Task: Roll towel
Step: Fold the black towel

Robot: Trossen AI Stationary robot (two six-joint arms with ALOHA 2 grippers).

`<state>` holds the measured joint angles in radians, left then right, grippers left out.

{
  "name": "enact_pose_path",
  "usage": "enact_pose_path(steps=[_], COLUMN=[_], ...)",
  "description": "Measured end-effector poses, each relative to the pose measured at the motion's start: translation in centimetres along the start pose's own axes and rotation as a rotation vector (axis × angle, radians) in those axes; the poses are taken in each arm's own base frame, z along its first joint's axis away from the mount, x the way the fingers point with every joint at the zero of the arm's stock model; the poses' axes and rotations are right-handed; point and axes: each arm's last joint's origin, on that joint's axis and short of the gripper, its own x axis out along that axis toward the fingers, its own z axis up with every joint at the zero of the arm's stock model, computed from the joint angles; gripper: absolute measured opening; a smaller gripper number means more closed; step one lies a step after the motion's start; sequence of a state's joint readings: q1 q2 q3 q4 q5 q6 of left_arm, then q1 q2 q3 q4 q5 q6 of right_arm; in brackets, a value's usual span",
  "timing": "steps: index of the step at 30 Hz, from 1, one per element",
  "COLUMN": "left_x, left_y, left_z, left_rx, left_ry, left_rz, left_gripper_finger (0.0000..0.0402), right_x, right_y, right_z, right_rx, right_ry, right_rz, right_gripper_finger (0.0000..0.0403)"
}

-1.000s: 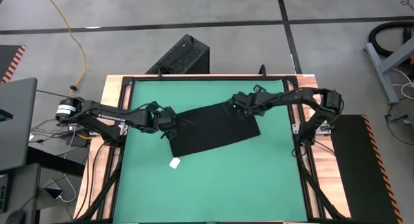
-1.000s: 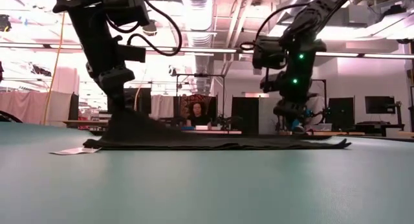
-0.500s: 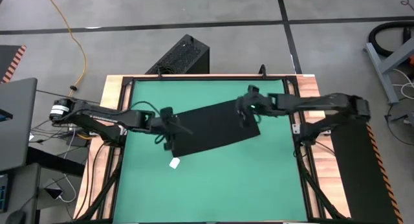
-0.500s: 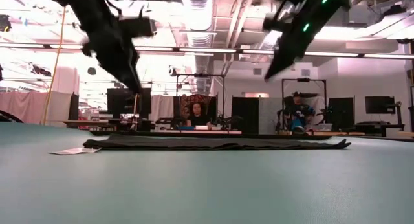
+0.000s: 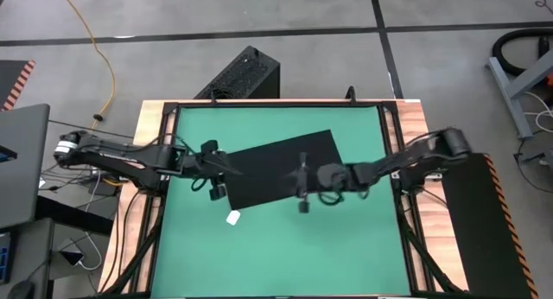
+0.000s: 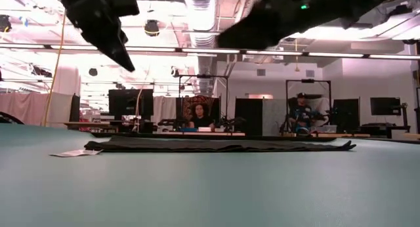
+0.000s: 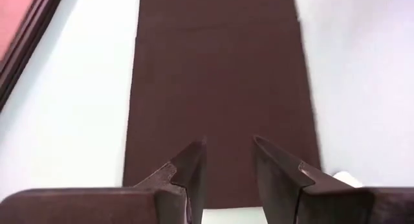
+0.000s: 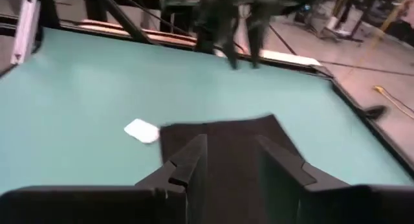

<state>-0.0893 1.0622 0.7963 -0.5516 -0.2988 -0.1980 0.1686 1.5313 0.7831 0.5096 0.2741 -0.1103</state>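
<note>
The black towel (image 5: 285, 169) lies spread flat on the green mat (image 5: 276, 247), turned slightly askew. In the low view the towel (image 6: 216, 146) is a thin flat strip. Its white tag (image 5: 233, 218) lies on the mat off its near left corner. My left gripper (image 5: 223, 165) hovers open above the towel's left end (image 7: 220, 68), pointing along it. My right gripper (image 5: 298, 182) hangs open above the towel's near edge, pointing toward the table's left. It looks across the towel (image 8: 220, 130) at the tag (image 8: 141, 130). Neither gripper touches the cloth.
A black vented box (image 5: 242, 74) stands on the floor beyond the table's far edge. A laptop (image 5: 17, 161) sits off the left side. The black table frame (image 5: 393, 135) borders the mat. People (image 6: 199, 115) sit in the room behind.
My left gripper has let go of the towel's left end and risen. The bunched-up end has dropped flat. My right gripper has risen from the towel's far right corner, swung toward the near edge and the left, and tipped from pointing down to nearly level.
</note>
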Motion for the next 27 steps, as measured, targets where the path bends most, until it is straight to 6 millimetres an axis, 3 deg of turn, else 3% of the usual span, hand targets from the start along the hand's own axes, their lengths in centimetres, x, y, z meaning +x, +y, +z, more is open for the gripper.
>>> enact_pose_path(steps=[7,14,16,22,27], left_x=[-2.9,-5.2,-5.6,-6.1,-6.2], left_y=[-0.5,-0.7,-0.9,-1.5,-1.7], left_z=[-0.4,-1.4,-1.5,-1.8,-1.9], left_rx=[-0.062,-0.173,-0.189,-0.183,-0.17], left_ry=[-0.085,-0.098,-0.112,-0.135,-0.141], left_rz=[-0.027,-0.062,-0.067,-0.061,-0.063], left_gripper_finger=[0.0096,0.0013,0.0006,0.0001,0.0001], right_x=[7.6,14.7,16.3,19.0,20.2], right_y=[3.2,5.7,6.3,7.5,8.7], right_z=[-0.1,-0.3,-0.4,-0.4,-2.0], right_rx=[-0.022,-0.111,-0.146,-0.211,-0.218], right_ry=[0.038,0.185,0.243,0.343,0.384], right_rz=[-0.036,-0.011,-0.005,-0.052,-0.041], right_gripper_finger=[0.012,0.002,0.0011,0.0006,0.0004])
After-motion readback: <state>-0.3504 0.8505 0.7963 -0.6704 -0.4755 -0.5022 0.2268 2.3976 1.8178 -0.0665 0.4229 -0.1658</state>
